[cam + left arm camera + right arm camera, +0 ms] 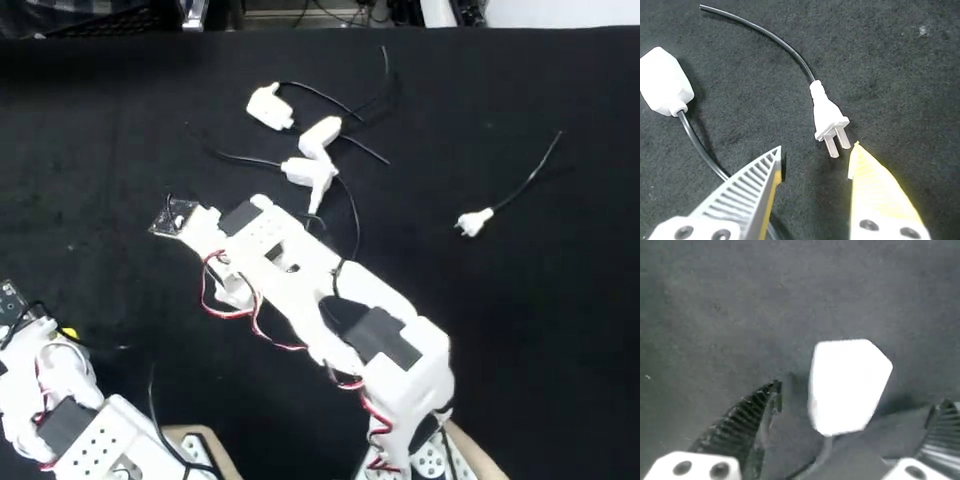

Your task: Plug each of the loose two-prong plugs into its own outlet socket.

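Starting at the left tool (816,148), its two fingers are spread partway: one grey ribbed finger (752,185) and one yellow finger (875,190). A two-prong plug (829,117) lies flat on the black worktop (900,60) just ahead of the gap between the fingertips. The prongs point back toward the tool and end just beside the tip of the yellow finger. The plug's black lead (772,37) curves away from the tool. Off to the grey-finger side, farther out, rests a white socket housing (662,82). Its black cable (697,142) runs back past the grey finger.

The right tool (858,396) is also spread, with dark ribbed fingers (747,415). A white socket block (847,385) sits on the worktop between the fingers. A narrow gap shows between the block and the nearer finger, so nothing is pinched.

From the high view, a long white arm (300,270) reaches across the worktop. Just beyond it lies a cluster of three white sockets (305,170) with tangled black leads. A loose plug (475,222) with a short lead lies well apart from that cluster, unplugged.
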Robot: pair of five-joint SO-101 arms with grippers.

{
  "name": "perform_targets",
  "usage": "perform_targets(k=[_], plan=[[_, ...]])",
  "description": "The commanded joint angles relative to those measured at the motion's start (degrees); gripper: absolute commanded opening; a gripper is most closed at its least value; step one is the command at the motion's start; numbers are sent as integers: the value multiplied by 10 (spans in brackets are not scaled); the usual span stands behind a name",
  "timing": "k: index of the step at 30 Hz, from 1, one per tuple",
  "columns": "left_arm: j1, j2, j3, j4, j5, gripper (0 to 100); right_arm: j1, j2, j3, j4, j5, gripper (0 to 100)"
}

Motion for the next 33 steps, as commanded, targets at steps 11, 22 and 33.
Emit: perform_targets(k=[11, 22, 33], plan=[[2, -2, 12, 4, 4, 222, 297, -200, -141, 157, 25, 444], [4, -2, 12, 17, -55, 225, 520, -212, 113, 42, 48, 444], [-7, 0, -20, 25, -56, 253, 459, -236, 352, -156, -13, 444]])
